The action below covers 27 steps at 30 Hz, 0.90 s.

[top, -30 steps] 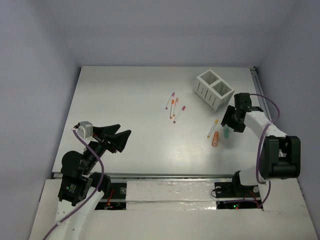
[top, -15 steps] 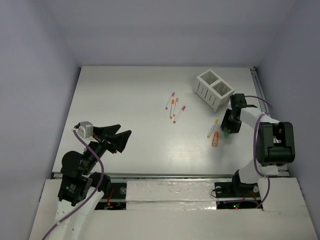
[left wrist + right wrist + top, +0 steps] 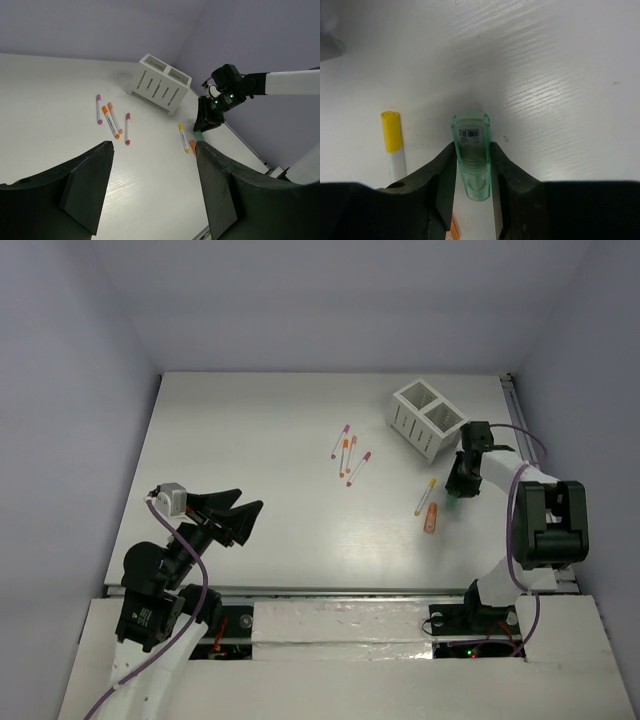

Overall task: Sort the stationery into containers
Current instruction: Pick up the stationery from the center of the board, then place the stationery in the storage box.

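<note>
Green translucent plastic shows between the fingers of the right gripper (image 3: pixel 457 484): a short green marker (image 3: pixel 471 137). In the right wrist view both black fingers (image 3: pixel 445 165) press against its sides, so the jaws are part-way closed and gripping it. Whether the marker rests on the white table (image 3: pixel 250 420) or is just off it I cannot tell.

This happens at the right side of the table, just near of the white slatted box (image 3: pixel 410 425). The box stands at the far right, turned at an angle, with its two square compartments side by side.

Just left of the green marker lies a yellow-capped pen (image 3: pixel 426 496). A short orange marker (image 3: pixel 431 519) lies a little nearer, close to that pen's near end.

Further left, towards the middle of the table and well apart from the box, four thin white pens lie close together:
- a purple-capped pen (image 3: pixel 340 441)
- an orange-capped pen (image 3: pixel 345 455)
- a peach-capped pen (image 3: pixel 351 448)
- a pink-capped pen (image 3: pixel 359 468)

The left gripper (image 3: pixel 153 150) hangs over the near left of the table, well away from all the stationery. Its jaws are spread wide with nothing between them.
</note>
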Available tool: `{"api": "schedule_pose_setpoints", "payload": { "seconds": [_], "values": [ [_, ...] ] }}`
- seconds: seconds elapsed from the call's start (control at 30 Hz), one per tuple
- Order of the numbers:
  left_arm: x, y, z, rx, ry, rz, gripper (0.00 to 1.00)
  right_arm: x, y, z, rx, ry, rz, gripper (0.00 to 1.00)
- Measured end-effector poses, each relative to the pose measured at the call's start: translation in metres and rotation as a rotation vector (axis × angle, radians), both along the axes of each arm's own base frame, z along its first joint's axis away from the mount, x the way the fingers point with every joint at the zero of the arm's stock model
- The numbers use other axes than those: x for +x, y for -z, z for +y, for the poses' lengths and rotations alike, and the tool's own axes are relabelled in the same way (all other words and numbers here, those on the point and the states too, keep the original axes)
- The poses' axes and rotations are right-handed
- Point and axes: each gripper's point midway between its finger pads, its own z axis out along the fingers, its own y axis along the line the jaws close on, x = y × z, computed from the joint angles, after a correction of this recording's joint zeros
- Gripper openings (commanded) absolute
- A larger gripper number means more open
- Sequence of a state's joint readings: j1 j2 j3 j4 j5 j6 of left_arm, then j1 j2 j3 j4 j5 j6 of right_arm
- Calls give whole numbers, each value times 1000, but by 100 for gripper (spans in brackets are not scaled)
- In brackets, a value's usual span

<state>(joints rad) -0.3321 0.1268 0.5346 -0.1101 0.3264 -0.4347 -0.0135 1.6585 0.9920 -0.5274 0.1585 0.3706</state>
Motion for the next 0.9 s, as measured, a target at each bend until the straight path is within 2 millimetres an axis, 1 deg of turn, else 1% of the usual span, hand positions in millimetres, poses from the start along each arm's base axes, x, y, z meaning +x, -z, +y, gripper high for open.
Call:
{"api": "schedule_pose_setpoints", "payload": {
  "seconds": [0.07,0.13,0.2,0.3,0.37,0.4,0.47,0.53,0.6,0.67,0.8,0.9],
  "values": [
    [0,0,0,0,0,0,63,0,-10,0,1,4,-34,12],
    [0,0,0,1,0,1,63,-2,-34,2,9,6,-100,12],
    [1,1,0,2,1,5,63,2,-75,5,25,3,-231,12],
    [1,2,-1,3,3,8,63,11,-143,12,62,-16,-439,12],
    [1,2,-1,3,3,9,63,19,-188,17,82,-33,-559,13],
    [2,2,-1,4,3,10,62,26,-208,18,89,-40,-609,13],
    [2,3,-2,6,6,15,63,40,-238,21,98,-54,-688,14],
    [4,5,-3,9,7,24,62,59,-257,21,100,-61,-740,14],
    [5,6,-3,11,7,31,62,78,-262,21,100,-63,-762,14],
    [6,7,-3,13,8,36,62,97,-255,20,97,-61,-760,14],
    [7,9,-5,18,14,46,62,123,-220,18,89,-54,-705,15],
    [10,12,-7,24,19,61,62,137,-197,19,80,-62,-671,16]
  ]
}}
